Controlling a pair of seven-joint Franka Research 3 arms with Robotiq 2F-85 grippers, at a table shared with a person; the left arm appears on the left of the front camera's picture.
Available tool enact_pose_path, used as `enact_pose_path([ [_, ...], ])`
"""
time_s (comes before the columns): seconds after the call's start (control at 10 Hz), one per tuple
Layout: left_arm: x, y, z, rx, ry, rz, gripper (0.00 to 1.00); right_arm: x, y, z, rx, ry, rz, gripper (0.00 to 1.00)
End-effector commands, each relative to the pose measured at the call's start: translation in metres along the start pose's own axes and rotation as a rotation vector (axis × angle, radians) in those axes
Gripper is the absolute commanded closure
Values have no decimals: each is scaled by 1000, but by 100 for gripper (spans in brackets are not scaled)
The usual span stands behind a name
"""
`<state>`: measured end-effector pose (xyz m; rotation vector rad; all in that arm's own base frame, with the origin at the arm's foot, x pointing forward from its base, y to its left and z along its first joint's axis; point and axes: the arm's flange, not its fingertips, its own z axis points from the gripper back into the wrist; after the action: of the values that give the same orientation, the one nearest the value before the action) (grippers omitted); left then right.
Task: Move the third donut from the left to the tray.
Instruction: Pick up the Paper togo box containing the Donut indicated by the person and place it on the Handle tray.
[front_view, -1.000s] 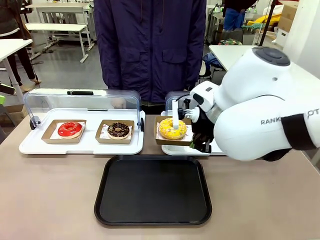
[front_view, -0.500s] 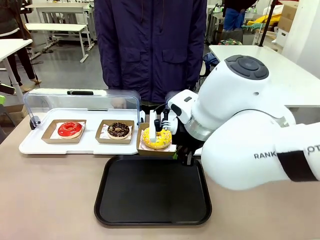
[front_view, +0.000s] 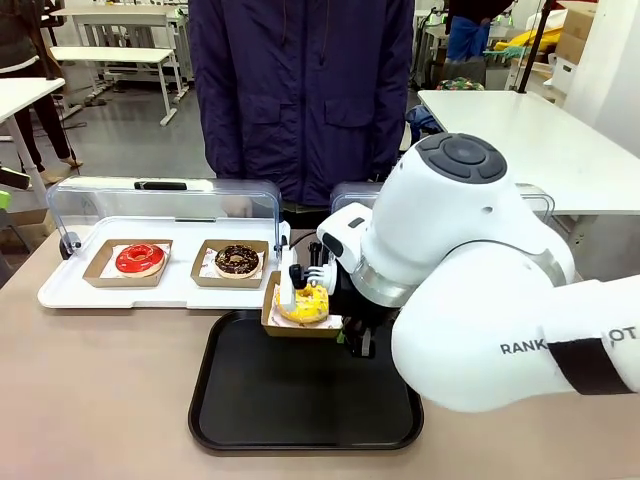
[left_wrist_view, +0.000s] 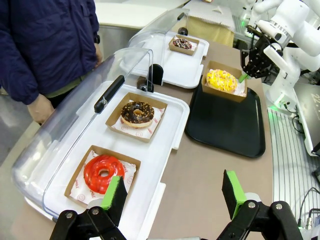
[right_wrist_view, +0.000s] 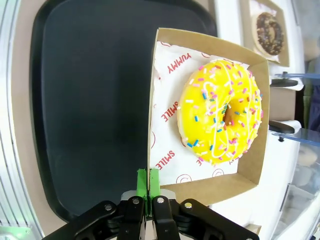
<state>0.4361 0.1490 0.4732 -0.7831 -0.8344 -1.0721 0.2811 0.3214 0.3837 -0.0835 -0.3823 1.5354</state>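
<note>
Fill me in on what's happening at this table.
The right gripper is shut on the edge of a brown cardboard holder carrying the yellow donut, held at the far edge of the black tray. The red donut and chocolate donut sit in the white display tray with its clear lid up. The left gripper hangs open near the red donut. A person stands across the table.

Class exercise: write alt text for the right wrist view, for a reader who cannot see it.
The right gripper has its jaws shut on the rim of a square brown cardboard holder carrying the yellow-iced sprinkled donut, held over the edge of the black tray. A chocolate donut sits on a white display tray beyond.
</note>
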Motion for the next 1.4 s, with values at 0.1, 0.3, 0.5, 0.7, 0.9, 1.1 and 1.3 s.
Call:
enact_pose_path([
  [0.1, 1, -2, 1, -10, 16, 4, 0, -54, 56, -16, 26, 19, -44, 98],
  [0.3, 1, -2, 1, -10, 16, 4, 0, -64, 69, -21, 50, 17, -57, 98],
  [0.5, 1, -2, 1, -10, 16, 4, 0, -71, 82, -30, 81, 18, -64, 98],
  [0.7, 1, -2, 1, -10, 16, 4, 0, -77, 93, -34, 101, 21, -69, 98],
  [0.9, 1, -2, 1, -10, 16, 4, 0, -80, 103, -36, 110, 18, -74, 98],
  [1.1, 1, -2, 1, -10, 16, 4, 0, -83, 111, -38, 136, 20, -80, 98],
  [1.3, 1, -2, 1, -10, 16, 4, 0, -87, 112, -44, 165, 33, -92, 98],
])
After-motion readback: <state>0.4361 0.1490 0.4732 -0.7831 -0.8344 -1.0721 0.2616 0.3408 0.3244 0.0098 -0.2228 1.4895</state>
